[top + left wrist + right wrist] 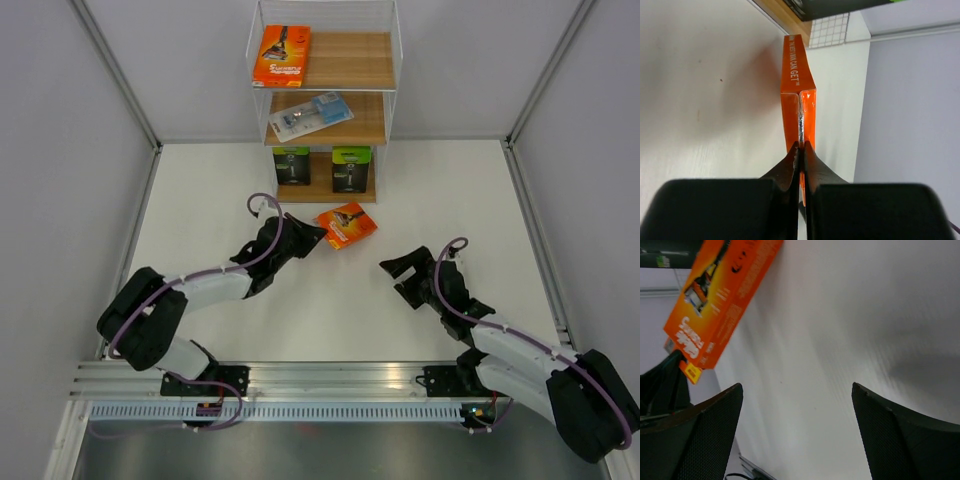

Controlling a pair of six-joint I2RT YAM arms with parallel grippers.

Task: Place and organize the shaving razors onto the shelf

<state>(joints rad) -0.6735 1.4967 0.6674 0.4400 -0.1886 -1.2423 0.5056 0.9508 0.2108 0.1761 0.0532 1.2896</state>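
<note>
Left gripper (312, 237) is clamped shut on the end seam of the orange razor pack (347, 224). The pack is mid-desk (330, 320), just in front of the shelf (372, 62). Its long axis runs straight out from the gripper toward the shelf's bottom right, and the left wrist view shows it held roughly flat. Can't tell if it's off the desk. Likely goal is the top board, beside the second orange pack (281, 55). Right gripper (398, 275) sits to the pack's right, apart from it, jaws wide and empty.
</note>
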